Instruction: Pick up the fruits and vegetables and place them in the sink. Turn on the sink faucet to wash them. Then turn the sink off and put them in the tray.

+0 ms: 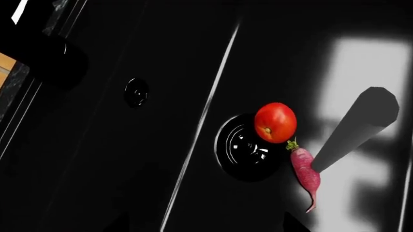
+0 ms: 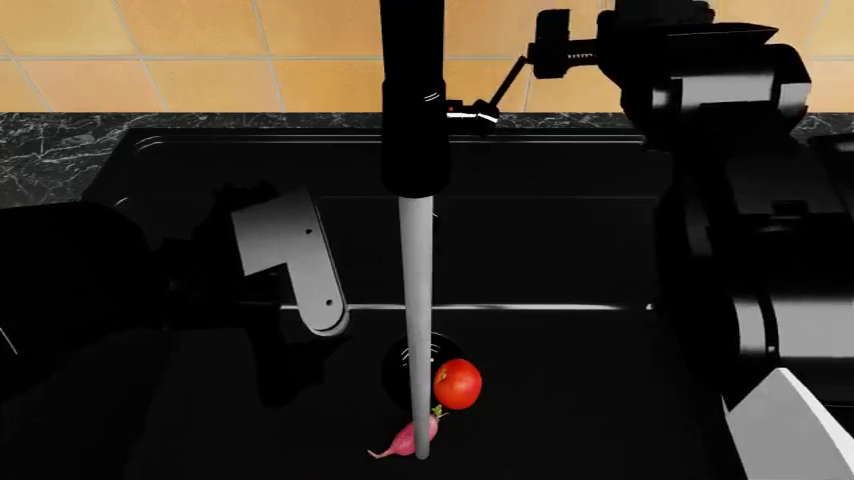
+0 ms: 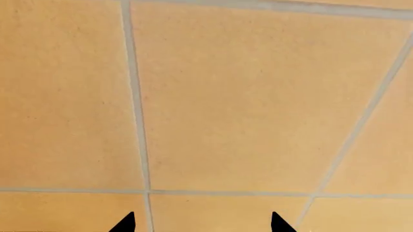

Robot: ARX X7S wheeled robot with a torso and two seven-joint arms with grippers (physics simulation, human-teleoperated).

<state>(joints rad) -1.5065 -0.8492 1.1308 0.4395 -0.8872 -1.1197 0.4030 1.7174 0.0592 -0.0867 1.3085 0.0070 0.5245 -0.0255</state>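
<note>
The red tomato (image 2: 458, 384) and the pink radish (image 2: 400, 441) lie on the floor of the black sink (image 2: 561, 250), beside the round drain (image 1: 248, 147). In the left wrist view the tomato (image 1: 275, 122) touches the drain's edge and the radish (image 1: 305, 171) lies next to it. The faucet (image 2: 411, 100) stands over them, and a grey stream of water (image 2: 419, 320) falls from it. My left gripper (image 2: 300, 265) hovers open and empty inside the basin. My right gripper (image 2: 550, 50) is open by the faucet's thin lever (image 2: 497, 88), facing the tiled wall. The tray is out of view.
Orange wall tiles (image 3: 245, 96) rise behind the sink. Grey marbled counter (image 2: 54, 150) borders the basin at the back left. My right arm (image 2: 761, 280) fills the right side of the head view.
</note>
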